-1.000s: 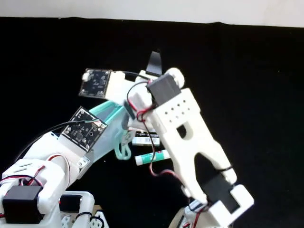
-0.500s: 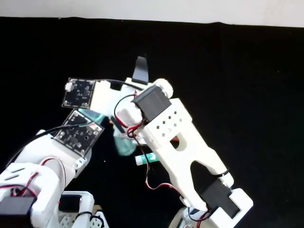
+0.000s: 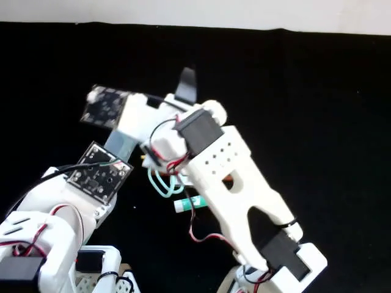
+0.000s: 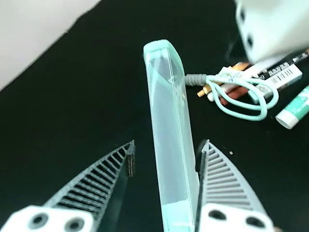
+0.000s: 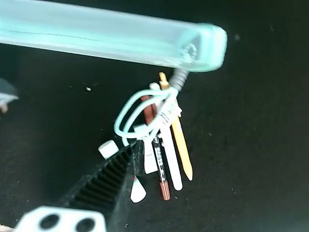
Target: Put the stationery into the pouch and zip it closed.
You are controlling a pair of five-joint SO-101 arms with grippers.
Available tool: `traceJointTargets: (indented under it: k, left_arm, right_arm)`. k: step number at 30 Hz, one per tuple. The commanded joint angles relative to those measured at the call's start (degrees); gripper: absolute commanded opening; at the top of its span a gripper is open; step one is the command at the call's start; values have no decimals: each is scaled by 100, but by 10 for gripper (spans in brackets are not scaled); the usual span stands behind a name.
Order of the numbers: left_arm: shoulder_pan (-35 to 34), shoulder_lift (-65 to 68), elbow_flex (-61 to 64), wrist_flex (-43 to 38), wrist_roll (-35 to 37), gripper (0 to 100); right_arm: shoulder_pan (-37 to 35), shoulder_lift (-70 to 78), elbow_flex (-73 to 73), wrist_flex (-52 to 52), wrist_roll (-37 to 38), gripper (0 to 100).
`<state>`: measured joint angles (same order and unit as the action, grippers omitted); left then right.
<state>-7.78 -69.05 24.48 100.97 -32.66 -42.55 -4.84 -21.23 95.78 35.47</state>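
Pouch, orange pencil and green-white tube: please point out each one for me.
pouch [image 4: 170, 135], left wrist view, middle of its narrow edge.
orange pencil [image 5: 181, 145], right wrist view, shaft, toward its tip.
green-white tube [image 3: 188, 204], high view, middle of body.

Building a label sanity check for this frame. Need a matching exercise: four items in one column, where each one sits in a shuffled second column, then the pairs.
Column 1
1. translucent mint-green plastic pouch
2. mint-green looped cord
3. orange pencil
4. white-and-green tube

Column 2
A. alone on the black table, off to the side of the pens
B. between the jaws of the left gripper
C. lying among the pens
D. attached to the pouch's end, draped over the pens

Pairs: 1-B, 2-D, 3-C, 4-A
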Motion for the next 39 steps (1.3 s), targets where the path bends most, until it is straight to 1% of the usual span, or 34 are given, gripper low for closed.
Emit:
traceJointTargets:
  k: [1,4,7,11,14,19,23,27,29,31,39]
  left_arm:
    - [-66,13,259,-237,-9,229]
    - [-66,13,462,-835,62,229]
    - [-66,22,646,-1451,325,229]
    - [-31,40,971,-2040,334,229]
    - [-31,365,1051,-2338,334,229]
    - [-22,1437,927,-2954,343,229]
    - [259,2202,347,-2919,352,229]
    - [690,2703,-145,-2734,352,229]
    - [804,2879,-295,-2769,413,229]
    - [840,3108,-418,-2787,563,229]
    - [813,4101,-699,-2787,571,229]
  right_arm:
    - [435,-268,84,40,-79,637]
    - [681,-268,435,57,-79,637]
    - [822,-268,875,13,-79,637]
    - [919,-268,1138,13,-88,637]
    - [971,-268,1165,-48,-431,637]
    - [1103,-268,1174,-189,-967,637]
    - [1376,-268,1174,-224,-1178,637]
    - [1719,-268,1174,-224,-1284,637]
    - [1886,-268,1182,-224,-1301,637]
    - [2026,-268,1182,-224,-1336,637]
    - [2167,-268,1182,-224,-1336,637]
